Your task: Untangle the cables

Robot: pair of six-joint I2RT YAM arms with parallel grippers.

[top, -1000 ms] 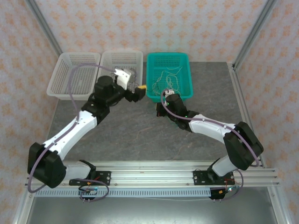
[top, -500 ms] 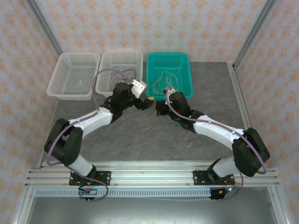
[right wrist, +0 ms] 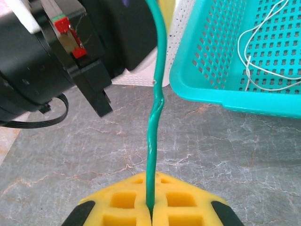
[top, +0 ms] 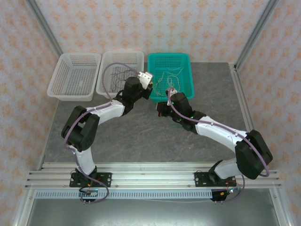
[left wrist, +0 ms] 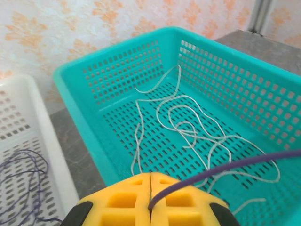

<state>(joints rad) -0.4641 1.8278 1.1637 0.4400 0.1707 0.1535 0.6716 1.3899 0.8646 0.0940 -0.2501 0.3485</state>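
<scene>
Cable (left wrist: 225, 165), thin dark purple, sat clamped in the left gripper (left wrist: 150, 188), leading rightward over the teal perforated plastic basket (left wrist: 94, 70); off its near-left corner the right gripper (right wrist: 150, 207) clamped a thin green cable (right wrist: 155, 113) running ahead.

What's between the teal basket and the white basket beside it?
Bare grey table separates teal basket from white basket, per the left wrist view.

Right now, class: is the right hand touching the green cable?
Touching. The right wrist view shows the green cable pinched in the shut right hand.
</scene>
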